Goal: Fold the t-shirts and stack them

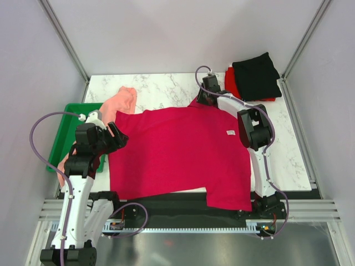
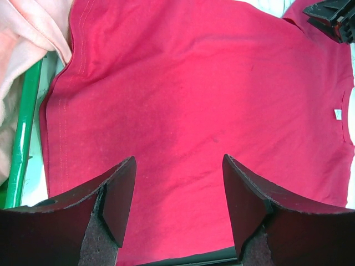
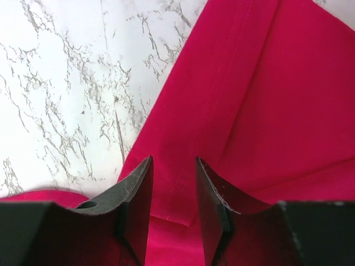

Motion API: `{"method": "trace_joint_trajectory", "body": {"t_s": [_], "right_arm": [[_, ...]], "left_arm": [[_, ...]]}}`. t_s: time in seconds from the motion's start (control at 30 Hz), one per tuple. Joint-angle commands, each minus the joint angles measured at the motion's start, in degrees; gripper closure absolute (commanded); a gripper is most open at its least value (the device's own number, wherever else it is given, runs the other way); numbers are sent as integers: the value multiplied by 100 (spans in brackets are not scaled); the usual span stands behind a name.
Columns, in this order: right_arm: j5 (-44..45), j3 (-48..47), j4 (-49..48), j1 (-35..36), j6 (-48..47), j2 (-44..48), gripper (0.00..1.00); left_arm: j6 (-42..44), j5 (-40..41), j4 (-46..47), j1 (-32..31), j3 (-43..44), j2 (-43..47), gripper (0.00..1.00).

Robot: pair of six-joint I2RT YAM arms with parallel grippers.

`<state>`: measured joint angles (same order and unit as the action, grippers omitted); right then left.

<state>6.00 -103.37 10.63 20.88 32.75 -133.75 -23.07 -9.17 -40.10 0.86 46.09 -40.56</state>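
A pink shirt [image 1: 123, 102] is draped over the tray [image 1: 65, 119]. The crimson shirt [image 1: 177, 155] is spread on the bench [image 1: 166, 88], lengthwise left-right, collar rightward. The left claw [image 2: 177, 185] is held apart above it, the right claw [image 3: 173, 183] narrowly apart at its sleeve.

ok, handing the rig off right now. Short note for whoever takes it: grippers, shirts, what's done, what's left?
Left gripper: open, holding nothing, over the left part of the crimson shirt.
Right gripper: jaws a narrow gap apart at the far sleeve of that shirt, not clamped.
Shirts: crimson spread flat mid-table; salmon-pink shirt crumpled across the green tray and far-left table; black shirt folded on the bright red shirt, far right corner.
Done: black and bright red folded, stacked.
Left: fold crimson, then salmon-pink, and add both to the stack.
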Motion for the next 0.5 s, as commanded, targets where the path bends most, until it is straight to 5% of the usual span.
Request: {"method": "trace_joint_trajectory", "body": {"t_s": [0.0, 0.47], "right_arm": [[129, -34, 18, 30, -84, 103, 57], [578, -34, 246, 65, -375, 25, 53]], "left_arm": [[83, -50, 239, -16, -21, 65, 30], [92, -59, 257, -25, -29, 74, 30]]}}
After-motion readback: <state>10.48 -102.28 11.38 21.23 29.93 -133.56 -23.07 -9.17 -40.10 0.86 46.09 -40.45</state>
